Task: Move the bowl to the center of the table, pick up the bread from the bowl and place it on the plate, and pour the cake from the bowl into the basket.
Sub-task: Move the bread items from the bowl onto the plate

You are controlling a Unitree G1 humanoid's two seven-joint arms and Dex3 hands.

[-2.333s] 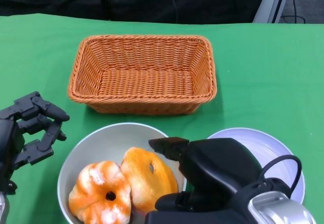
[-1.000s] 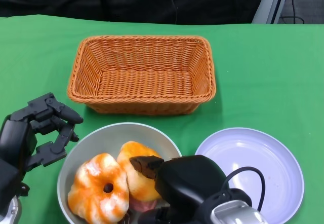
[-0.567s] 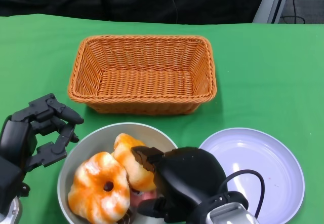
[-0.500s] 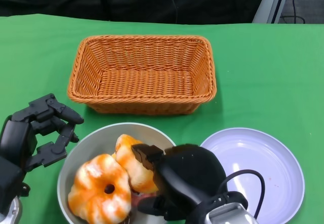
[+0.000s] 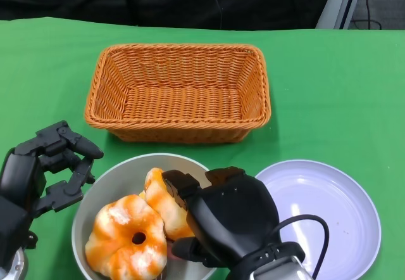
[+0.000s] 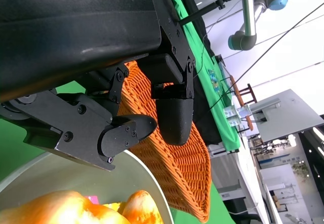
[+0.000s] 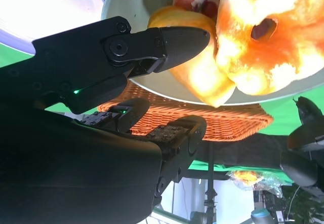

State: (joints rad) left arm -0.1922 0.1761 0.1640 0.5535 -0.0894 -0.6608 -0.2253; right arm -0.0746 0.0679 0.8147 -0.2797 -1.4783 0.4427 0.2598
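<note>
I'm working the bread step: the bowl (image 5: 95, 188) is sitting near me on the green bench (image 5: 329, 96), just in front of the basket (image 5: 178, 91), and my right hand (image 5: 218, 213) is reaching into it from the plate side. In the head view its fingers (image 5: 179, 184) are lying over the elongated orange bread (image 5: 166, 204), and the right wrist view shows one finger pressed against that piece from one side while the others are held above the bowl's rim. I'm judging this as a grasp still open, with the bread not yet pinched. The ring-shaped orange pastry (image 5: 130, 237) is lying touching the bread, with something pink showing beneath in the wrist view, possibly the cake. My left hand (image 5: 44, 166) is hovering just beside the bowl's rim, fingers apart, holding nothing and not touching the bowl.

Next I'm needing a firm hold on the bread alone, then a lift clear of the rim and a carry across to the white plate (image 5: 323, 213), which is waiting just beside the bowl. The risk I'm seeing is dragging the ring pastry along, since the two are pressed together
</note>
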